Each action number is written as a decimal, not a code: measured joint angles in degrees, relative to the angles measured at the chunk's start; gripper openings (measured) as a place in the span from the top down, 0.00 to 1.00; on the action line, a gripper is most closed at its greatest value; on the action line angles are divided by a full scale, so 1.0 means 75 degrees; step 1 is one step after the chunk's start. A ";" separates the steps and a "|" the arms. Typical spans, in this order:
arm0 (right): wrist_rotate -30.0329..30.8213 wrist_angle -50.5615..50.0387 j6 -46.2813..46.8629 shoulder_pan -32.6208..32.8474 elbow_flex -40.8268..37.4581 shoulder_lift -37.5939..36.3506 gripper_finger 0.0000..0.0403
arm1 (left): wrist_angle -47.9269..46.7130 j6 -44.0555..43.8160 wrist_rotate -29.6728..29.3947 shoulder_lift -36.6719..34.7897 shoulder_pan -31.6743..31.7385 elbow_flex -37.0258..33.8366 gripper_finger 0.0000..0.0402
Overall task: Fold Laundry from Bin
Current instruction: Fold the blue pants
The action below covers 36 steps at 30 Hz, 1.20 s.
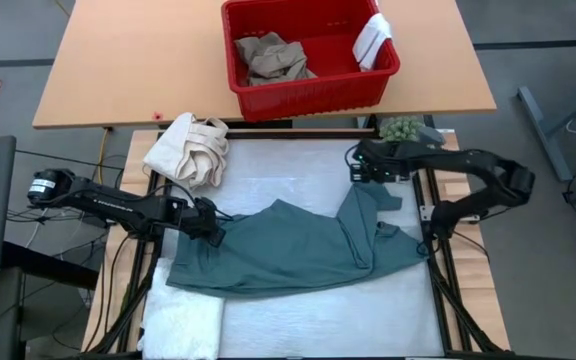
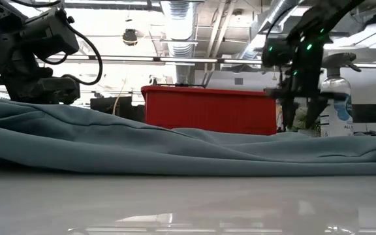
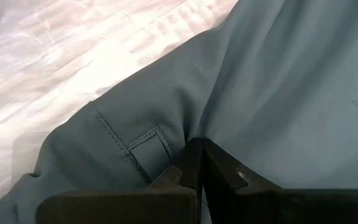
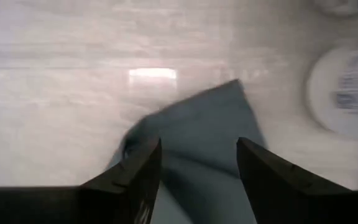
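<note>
Spreading the teal-green garment flat on the table looks like the step in hand. Nearest, the left gripper has its fingers pinched tight on the garment's left edge. Farther back, the right gripper hovers over the upper corner, fingers parted and holding nothing. Next likely comes a fresh grasp to pull that corner straight. Beyond, the bin holds the khaki trousers and a small white cloth, partly hidden by its wall.

I get one overhead view, one level across the tabletop, wrist views close; all share the teal-green garment.
</note>
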 joint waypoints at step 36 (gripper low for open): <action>-0.0630 0.1198 0.1451 -0.0687 0.0057 0.2579 0.48 | 0.0532 0.0547 0.0010 0.0000 -0.0006 0.0000 1.00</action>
